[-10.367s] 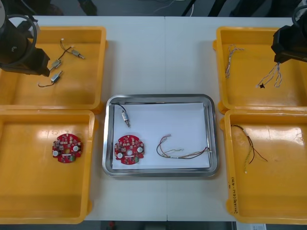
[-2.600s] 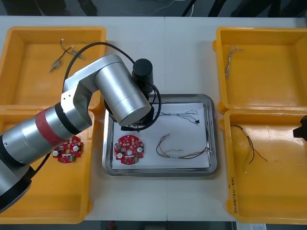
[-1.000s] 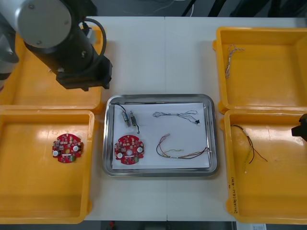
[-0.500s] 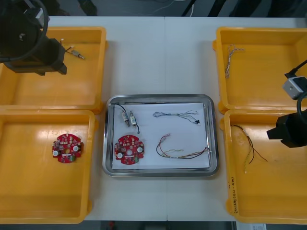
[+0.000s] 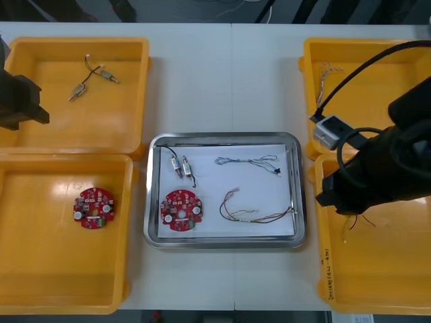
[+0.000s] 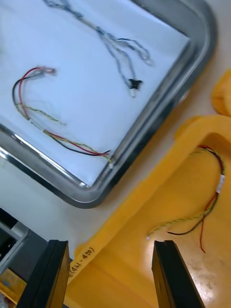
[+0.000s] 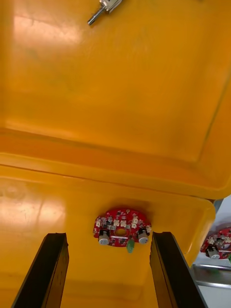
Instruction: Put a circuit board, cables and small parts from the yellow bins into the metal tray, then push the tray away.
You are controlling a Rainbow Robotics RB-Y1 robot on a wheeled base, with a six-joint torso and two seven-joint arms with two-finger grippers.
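- Your right tool [image 6: 113, 276] hung spread wide, gripping nothing, over the far-left corner of the right near bin [image 5: 377, 306], just beside the tray [image 5: 222, 137].
- Your left tool [image 7: 109, 276] was likewise spread and empty, above the left far bin [image 5: 81, 42], at the left edge of the surface [image 5: 222, 74].
- The tray sat mid-surface between the bins. It held a board [image 5: 181, 210] near left, two parts [image 5: 178, 165] side by side just beyond it, a blue-white cable [image 5: 246, 161] far right and a red-yellow cable [image 5: 246, 219] near right.
- A second board [image 5: 93, 208] lay in the left near bin, and loose parts [image 5: 91, 75] lay in the left far bin.
- A twisted cable [image 5: 322, 84] lay in the right far bin [image 5: 357, 42]. Another cable [image 6: 217, 190] lay in the right near bin, beneath your right tool.
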